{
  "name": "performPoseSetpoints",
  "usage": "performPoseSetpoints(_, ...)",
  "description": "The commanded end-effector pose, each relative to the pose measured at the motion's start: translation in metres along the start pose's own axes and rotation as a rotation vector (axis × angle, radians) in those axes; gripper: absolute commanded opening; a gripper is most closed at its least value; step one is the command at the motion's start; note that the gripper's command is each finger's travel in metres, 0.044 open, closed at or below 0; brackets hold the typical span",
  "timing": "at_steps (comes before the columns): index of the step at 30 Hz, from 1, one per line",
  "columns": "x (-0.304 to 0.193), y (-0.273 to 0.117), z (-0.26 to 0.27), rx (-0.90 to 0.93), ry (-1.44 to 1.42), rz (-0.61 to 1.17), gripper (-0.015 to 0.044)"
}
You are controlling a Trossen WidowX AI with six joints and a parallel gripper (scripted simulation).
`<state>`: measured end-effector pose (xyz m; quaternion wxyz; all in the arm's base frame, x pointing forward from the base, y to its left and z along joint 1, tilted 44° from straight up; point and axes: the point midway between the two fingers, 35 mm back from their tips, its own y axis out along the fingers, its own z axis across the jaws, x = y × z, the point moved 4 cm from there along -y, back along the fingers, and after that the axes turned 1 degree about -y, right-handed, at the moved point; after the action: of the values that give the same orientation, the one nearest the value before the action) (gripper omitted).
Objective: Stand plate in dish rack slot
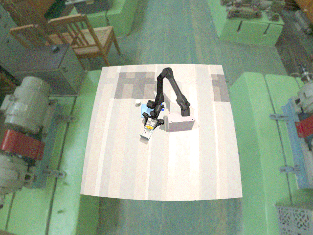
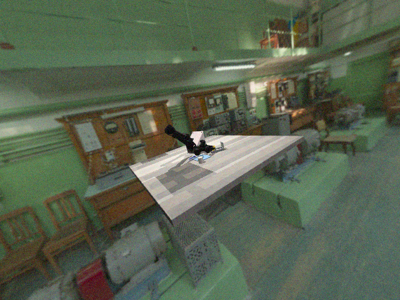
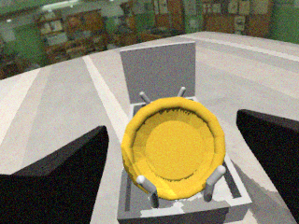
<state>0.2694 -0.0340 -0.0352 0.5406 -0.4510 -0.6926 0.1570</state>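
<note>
One arm, folded in a high arch from its base block, reaches down and forward over the bench point(image 1: 121, 161). We see the pincer point(image 1: 151, 123) spread wide, its dark fingers on either side of the plate point(image 3: 174, 147) and apart from it, pinching nothing. We note the yellow plate standing upright in the grey dish rack point(image 3: 187, 208), between the rails. Beside the wrist a blue mat point(image 1: 144, 109) lies on the bench, with a small white cup point(image 1: 137, 101) just beyond it.
</note>
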Motion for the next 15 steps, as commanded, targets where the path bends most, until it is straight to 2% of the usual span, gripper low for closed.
performPoseSetpoints(1, 0.008, -0.001, -0.002, 0.001, -0.001, 0.001, 0.0400)
performPoseSetpoints(10, 0.109, -0.016, -0.009, -0.001, -0.004, -0.018, 0.0400)
performPoseSetpoints(15, 0.116, -0.016, -0.011, 0.000, 0.002, -0.020, 0.0400)
